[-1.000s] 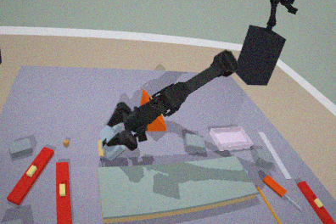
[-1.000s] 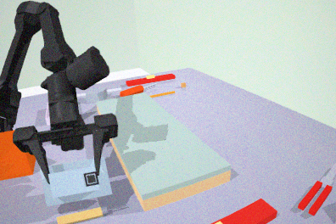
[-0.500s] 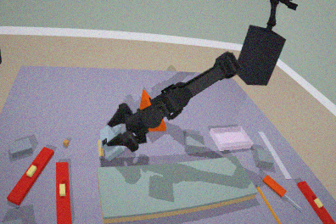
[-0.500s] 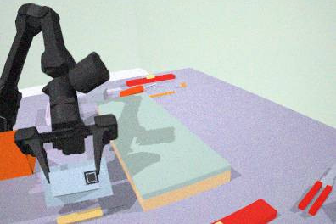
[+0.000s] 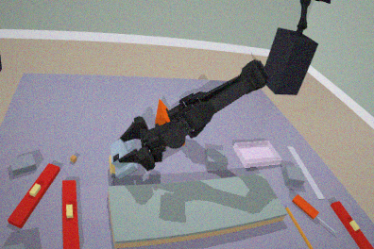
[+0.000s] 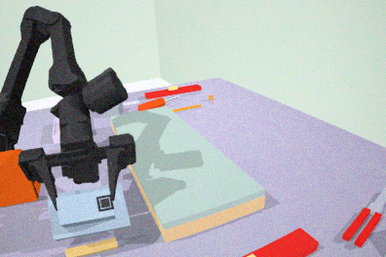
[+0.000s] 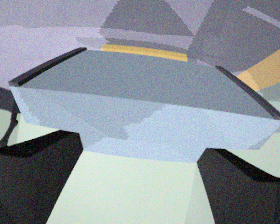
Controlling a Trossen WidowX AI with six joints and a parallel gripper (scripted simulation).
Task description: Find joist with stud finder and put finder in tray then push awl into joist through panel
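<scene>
The pale blue stud finder (image 5: 125, 169) (image 6: 73, 229) (image 7: 140, 117), with a dark square mark on it, is between the two fingers of my gripper (image 5: 121, 149) (image 6: 85, 204) (image 7: 143, 134), which is shut on it. Both are beside the far left part of the pale green floor panel (image 5: 142, 227) (image 6: 219, 191); its height above the table is hard to tell. The joist is hidden. The white-pink tray (image 5: 257, 154) is behind the panel, to the right. The awl (image 5: 306, 207) (image 6: 151, 104), orange-handled, lies right of the panel.
A yellow bar (image 5: 112, 165) (image 6: 92, 246) (image 7: 145, 51) lies near the stud finder. An orange wedge (image 5: 161, 113) (image 6: 15, 178) stands by the arm. Red bars (image 5: 34, 196) (image 5: 70, 223) (image 5: 350, 223), grey blocks (image 5: 24, 164) (image 5: 293, 176), a white strip (image 5: 306, 173) and a thin yellow stick (image 5: 298, 226) lie around.
</scene>
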